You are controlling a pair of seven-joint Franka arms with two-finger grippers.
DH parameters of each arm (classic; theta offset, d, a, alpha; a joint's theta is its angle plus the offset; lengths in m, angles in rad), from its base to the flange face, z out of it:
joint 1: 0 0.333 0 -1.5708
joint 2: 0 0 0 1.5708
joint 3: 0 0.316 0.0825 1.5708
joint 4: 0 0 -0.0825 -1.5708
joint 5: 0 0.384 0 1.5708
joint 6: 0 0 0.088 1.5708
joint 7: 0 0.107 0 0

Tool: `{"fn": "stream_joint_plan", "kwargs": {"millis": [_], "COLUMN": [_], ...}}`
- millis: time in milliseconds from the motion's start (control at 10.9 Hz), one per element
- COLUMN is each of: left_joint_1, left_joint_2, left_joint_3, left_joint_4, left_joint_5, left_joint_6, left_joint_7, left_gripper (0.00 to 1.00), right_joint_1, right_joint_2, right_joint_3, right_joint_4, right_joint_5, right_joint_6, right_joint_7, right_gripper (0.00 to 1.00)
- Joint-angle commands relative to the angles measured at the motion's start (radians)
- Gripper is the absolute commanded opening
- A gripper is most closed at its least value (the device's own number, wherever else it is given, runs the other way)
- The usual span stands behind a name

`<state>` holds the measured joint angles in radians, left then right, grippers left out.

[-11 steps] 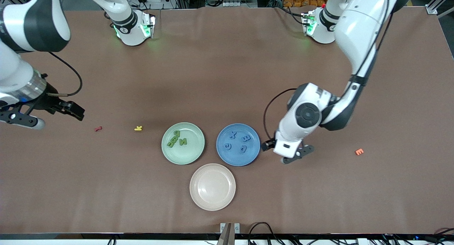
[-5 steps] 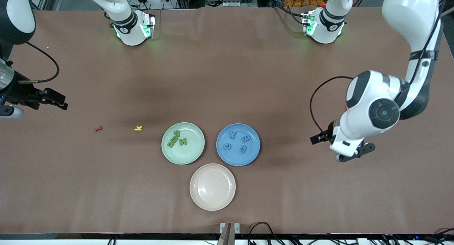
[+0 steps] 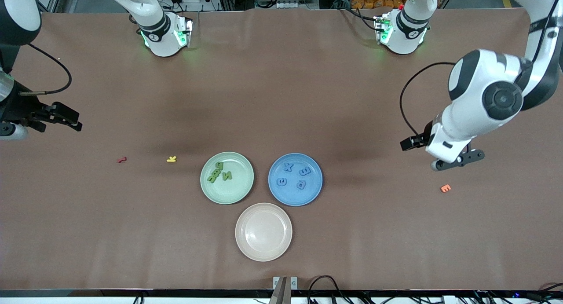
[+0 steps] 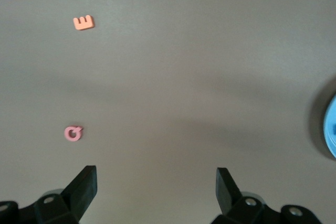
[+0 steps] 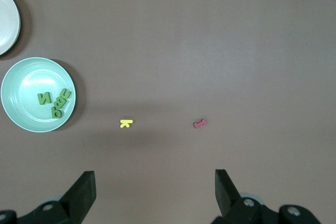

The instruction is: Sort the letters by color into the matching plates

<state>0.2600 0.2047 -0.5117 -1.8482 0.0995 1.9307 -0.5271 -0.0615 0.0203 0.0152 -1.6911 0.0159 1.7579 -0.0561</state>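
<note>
Green plate [image 3: 227, 177]: on the table mid-way between the arms' ends, touching or almost touching the blue plate beside it; also seen in the right wrist view [image 5: 38, 95].
Green letters [image 3: 219, 172]: all four lie clustered in the green plate, toward its right-arm side.
Blue plate [image 3: 295, 179]: beside the green plate, toward the left arm's end; its rim just enters the left wrist view [image 4: 331, 127].
Blue letters [image 3: 294, 175]: four, spread apart inside the blue plate.
Beige plate [image 3: 263, 232]: nearer the front camera than the other two, just beside both; nothing in it.
Left gripper [image 4: 156, 190]: up in the air over bare table at the left arm's end, well apart from the blue plate; fingers spread wide, nothing between them.
Right gripper [image 5: 155, 192]: up over bare table at the right arm's end, well apart from the green plate; fingers spread wide, holding nothing.
Orange E [image 3: 445, 188]: on the table near the left gripper, nearer the front camera than the spot under it.
Pink letter [image 4: 73, 133]: on the table near the left gripper; seen only in the left wrist view.
Yellow letter [image 3: 171, 159]: on the table beside the green plate, toward the right arm's end.
Red letter [image 3: 122, 159]: farther toward the right arm's end than the yellow one.
</note>
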Motion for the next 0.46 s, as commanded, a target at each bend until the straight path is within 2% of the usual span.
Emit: {"fn": "stream_joint_plan", "kwargs": {"millis": [0,183,367], "left_joint_1": [-0.153,-0.168,-0.188], "left_joint_2": [-0.175,-0.192,-0.192], "left_joint_3": [0.2,0.22,0.248], "left_joint_4": [-0.088,-0.056,0.015], "left_joint_5": [-0.083,-0.099,-0.109], "left_joint_6": [-0.019,-0.021,-0.045], "left_joint_7": [0.076,0.075,0.072], "left_gripper": [1.0,1.0,1.0], "right_joint_1": [0.006,0.008,0.009], "right_joint_2": [-0.046,-0.051,-0.051], "right_joint_3": [-0.005,-0.001,0.011], "right_joint_4": [0.004,0.019,0.057], "right_joint_5": [-0.013,-0.016,-0.043], "right_joint_6": [-0.04,-0.041,-0.07], "right_joint_7": [-0.016,-0.016,-0.019], "right_gripper": [1.0,1.0,1.0]}}
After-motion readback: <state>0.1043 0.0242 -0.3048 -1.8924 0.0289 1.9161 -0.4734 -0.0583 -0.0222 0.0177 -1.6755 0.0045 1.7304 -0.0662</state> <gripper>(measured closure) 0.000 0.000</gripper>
